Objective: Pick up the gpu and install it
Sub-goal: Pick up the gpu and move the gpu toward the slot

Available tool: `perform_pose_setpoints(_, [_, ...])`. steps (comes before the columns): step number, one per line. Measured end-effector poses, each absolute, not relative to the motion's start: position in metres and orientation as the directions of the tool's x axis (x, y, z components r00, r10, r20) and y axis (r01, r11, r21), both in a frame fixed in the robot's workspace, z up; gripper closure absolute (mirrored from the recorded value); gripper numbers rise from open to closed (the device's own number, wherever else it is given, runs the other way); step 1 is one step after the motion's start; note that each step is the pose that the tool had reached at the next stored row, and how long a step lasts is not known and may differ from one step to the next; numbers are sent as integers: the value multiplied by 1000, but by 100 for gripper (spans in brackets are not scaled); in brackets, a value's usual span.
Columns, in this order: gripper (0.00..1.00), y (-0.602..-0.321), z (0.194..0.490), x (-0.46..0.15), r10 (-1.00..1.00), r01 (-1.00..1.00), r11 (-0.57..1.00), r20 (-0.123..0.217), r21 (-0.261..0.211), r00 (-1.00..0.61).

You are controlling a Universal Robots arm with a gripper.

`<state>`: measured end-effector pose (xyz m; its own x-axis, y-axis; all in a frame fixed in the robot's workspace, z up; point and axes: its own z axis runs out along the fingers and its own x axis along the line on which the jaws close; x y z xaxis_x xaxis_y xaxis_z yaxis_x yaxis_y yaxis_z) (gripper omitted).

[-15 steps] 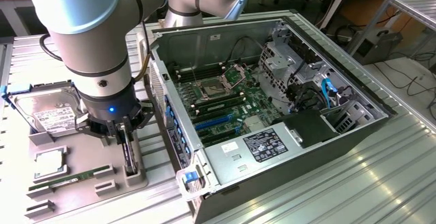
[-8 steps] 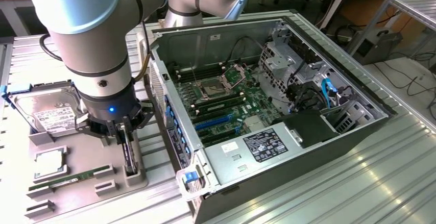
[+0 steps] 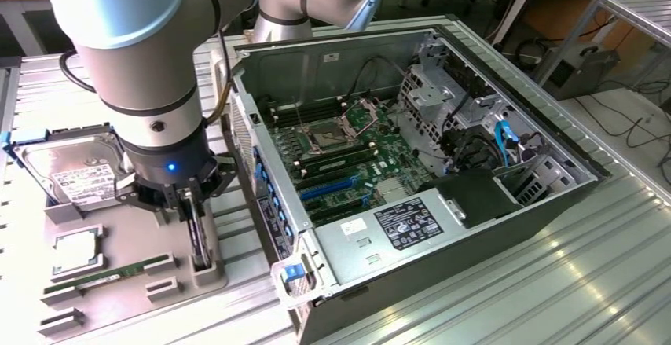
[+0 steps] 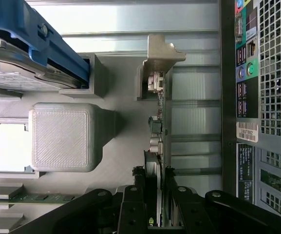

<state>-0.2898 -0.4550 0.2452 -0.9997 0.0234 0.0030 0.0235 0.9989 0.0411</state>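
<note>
**Tool clamped on the gpu in its tray slot beside the case**

Exterior view: The gpu [image 3: 199, 239] is a thin black card standing on edge in a slot of the grey tray [image 3: 131, 231]. The tray lies on the counter [image 3: 524, 290], just beside the open case [image 3: 314, 62], on the exterior view's left of it. The tool [image 3: 191, 203] hangs straight down over the card's upper edge with its jaws on either side. Farther from the case, the tray carries a drive [image 3: 78, 176] with a white label, a CPU [image 3: 75, 251] and a green RAM stick [image 3: 110, 274]. Inside the case a black label with white print sits on the power supply [image 3: 404, 223]. None of this print can be read.

Wrist view: The gpu [image 4: 157, 126] is seen edge-on, a narrow dark strip with small metal parts along it and a silver bracket [image 4: 162, 53] at its far end. The tool [image 4: 156, 195] is partly closed, its black fingers [image 4: 139, 195] pressed against both faces of the card. The case [image 4: 276, 97] shows its perforated back, coloured ports and a white barcode sticker [image 4: 247, 131].
</note>
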Motion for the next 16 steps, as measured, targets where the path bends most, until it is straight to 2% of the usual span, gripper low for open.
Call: perform_pose_setpoints(16, [74, -455, 283, -288, 14, 14, 999, 13, 43, -1000])
